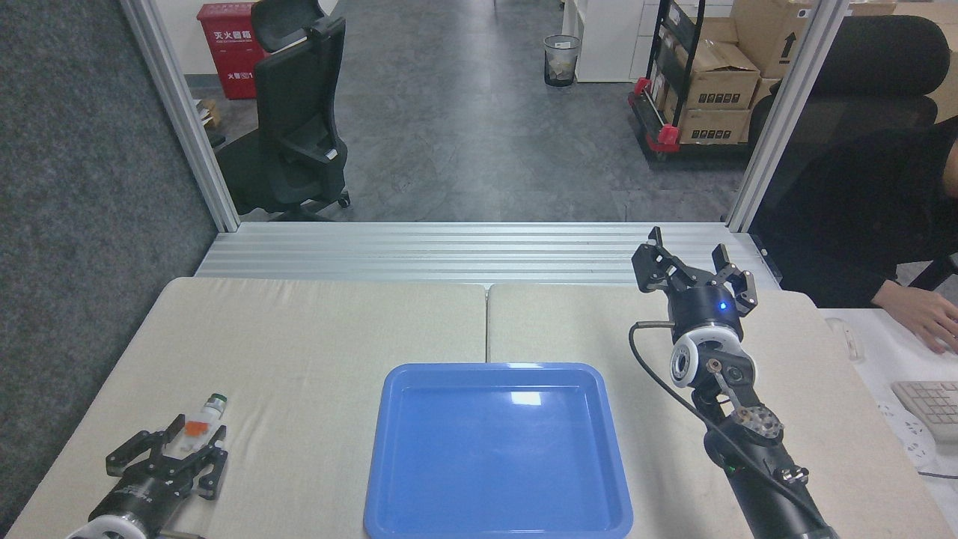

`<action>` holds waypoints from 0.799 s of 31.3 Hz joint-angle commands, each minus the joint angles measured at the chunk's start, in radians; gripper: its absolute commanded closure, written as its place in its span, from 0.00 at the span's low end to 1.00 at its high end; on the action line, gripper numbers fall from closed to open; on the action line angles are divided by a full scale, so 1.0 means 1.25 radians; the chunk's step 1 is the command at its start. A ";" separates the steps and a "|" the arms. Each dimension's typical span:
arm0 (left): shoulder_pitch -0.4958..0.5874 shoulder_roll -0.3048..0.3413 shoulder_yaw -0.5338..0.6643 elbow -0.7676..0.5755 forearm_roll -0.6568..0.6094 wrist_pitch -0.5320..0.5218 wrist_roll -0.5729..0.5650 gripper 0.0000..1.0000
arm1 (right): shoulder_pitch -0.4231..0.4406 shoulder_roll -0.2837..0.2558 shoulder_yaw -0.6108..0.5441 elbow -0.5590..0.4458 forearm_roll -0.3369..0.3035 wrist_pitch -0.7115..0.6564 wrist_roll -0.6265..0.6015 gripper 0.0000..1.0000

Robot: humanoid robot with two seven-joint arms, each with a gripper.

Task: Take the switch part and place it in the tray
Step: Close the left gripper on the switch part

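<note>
The switch part point(203, 419) lies on the beige table near the front left, green tip pointing away from me and orange-red insert facing up. My left gripper point(199, 433) is open right at its near end, with the white body end between its fingertips. The blue tray point(494, 457) sits at the front centre with nothing in it, well to the right of the switch part. My right gripper point(692, 262) is open and held above the table's far right corner, with nothing between its fingers.
A person's hand point(924, 318) rests on a white desk at the right, beside a keyboard point(928, 408). An aluminium frame edge point(479, 251) borders the table's far side. A seam point(486, 322) splits the two beige table pads.
</note>
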 commanded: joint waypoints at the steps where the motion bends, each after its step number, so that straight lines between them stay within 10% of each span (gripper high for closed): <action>1: 0.008 0.038 0.011 0.052 0.043 -0.030 -0.059 0.80 | 0.000 -0.001 0.000 -0.001 0.001 -0.001 0.000 0.00; 3: 0.005 0.039 0.010 0.051 0.039 -0.029 -0.061 1.00 | 0.000 -0.001 0.000 -0.001 0.000 -0.001 0.000 0.00; 25: -0.004 0.049 0.045 -0.062 0.053 -0.042 -0.075 1.00 | 0.000 -0.001 0.000 -0.001 0.001 -0.001 0.000 0.00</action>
